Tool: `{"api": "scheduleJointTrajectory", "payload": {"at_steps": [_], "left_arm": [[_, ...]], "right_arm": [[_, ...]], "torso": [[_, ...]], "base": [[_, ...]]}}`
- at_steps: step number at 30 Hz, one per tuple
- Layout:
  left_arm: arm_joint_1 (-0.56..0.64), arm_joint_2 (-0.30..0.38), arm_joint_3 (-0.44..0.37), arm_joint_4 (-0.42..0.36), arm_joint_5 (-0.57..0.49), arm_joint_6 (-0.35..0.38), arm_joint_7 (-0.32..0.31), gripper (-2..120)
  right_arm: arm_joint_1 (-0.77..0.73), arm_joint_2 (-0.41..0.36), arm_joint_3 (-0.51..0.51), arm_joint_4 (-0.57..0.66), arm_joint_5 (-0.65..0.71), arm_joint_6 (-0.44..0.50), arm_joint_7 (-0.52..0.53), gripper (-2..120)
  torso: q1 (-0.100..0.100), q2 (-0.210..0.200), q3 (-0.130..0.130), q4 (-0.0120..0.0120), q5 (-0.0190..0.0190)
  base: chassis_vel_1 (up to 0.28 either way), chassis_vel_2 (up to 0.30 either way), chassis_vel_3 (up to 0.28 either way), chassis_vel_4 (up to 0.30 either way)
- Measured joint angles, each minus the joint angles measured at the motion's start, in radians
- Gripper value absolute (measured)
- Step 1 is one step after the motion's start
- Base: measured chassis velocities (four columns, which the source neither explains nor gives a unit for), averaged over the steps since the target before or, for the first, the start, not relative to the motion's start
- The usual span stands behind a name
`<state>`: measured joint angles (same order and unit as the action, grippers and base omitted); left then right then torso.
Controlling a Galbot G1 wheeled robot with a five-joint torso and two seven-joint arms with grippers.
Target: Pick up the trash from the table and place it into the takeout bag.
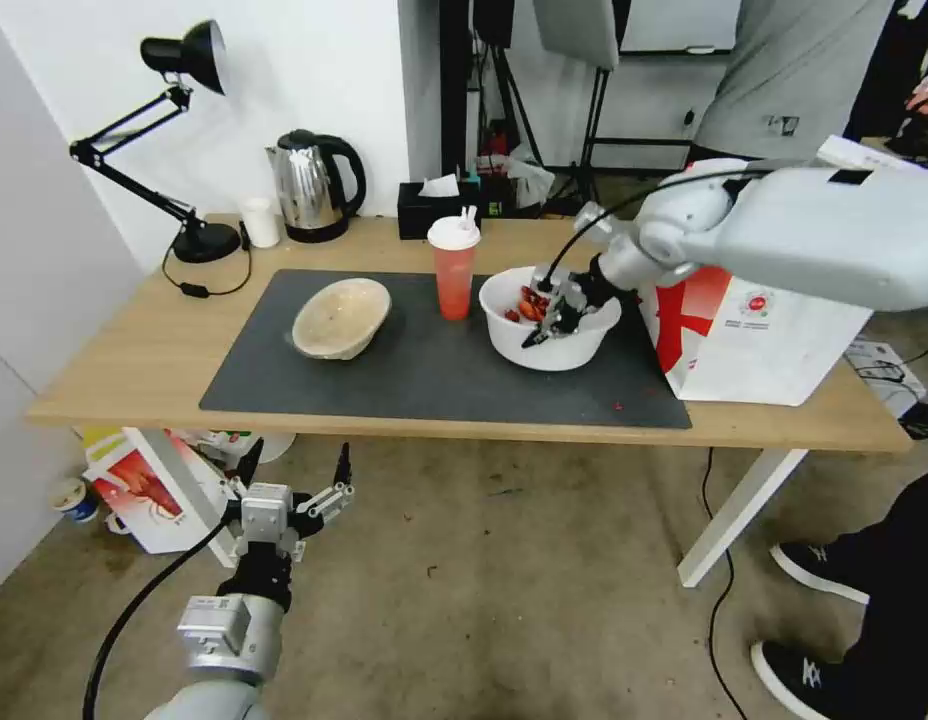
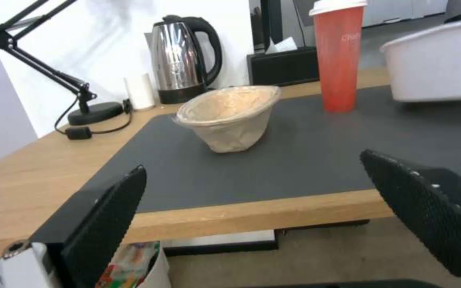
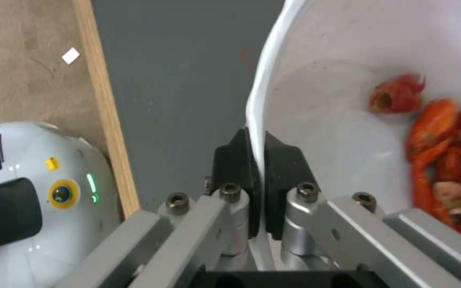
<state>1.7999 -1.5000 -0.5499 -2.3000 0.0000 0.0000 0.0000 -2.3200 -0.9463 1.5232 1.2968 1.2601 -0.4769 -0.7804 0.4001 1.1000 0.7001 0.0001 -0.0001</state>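
The large white bowl (image 1: 552,345) with red crayfish shells (image 3: 444,132) is held just above the dark mat (image 1: 424,370) of the table (image 1: 134,370). My right gripper (image 1: 552,318) is shut on its rim; the fingertips (image 3: 284,160) pinch the thin white wall (image 3: 316,112) from both sides. The red cup (image 1: 453,272) with lid and straw stands just left of it, and the beige bowl (image 1: 341,318) lies tilted farther left. The takeout bag (image 1: 774,340) stands at the table's right end, beside the white bowl. My left gripper (image 1: 294,480) hangs open below the front edge, facing the beige bowl (image 2: 230,116).
A kettle (image 1: 314,185), a desk lamp (image 1: 189,130), a small white cup (image 1: 261,222) and a black tissue box (image 1: 434,208) line the back of the table. A red-and-white box (image 1: 149,490) sits on the floor under the left end.
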Motion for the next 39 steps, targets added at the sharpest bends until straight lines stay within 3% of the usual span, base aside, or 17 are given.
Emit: {"api": "scheduleJointTrajectory", "payload": {"at_steps": [39], "left_arm": [[0.0,0.0,0.0,0.0,0.0,0.0,0.0,100]], "right_arm": [[0.353,0.06,-0.082,0.21,0.125,0.018,-0.024,0]], "torso": [[0.0,0.0,0.0,0.0,0.0001]], "base": [[0.0,0.0,0.0,0.0]]}}
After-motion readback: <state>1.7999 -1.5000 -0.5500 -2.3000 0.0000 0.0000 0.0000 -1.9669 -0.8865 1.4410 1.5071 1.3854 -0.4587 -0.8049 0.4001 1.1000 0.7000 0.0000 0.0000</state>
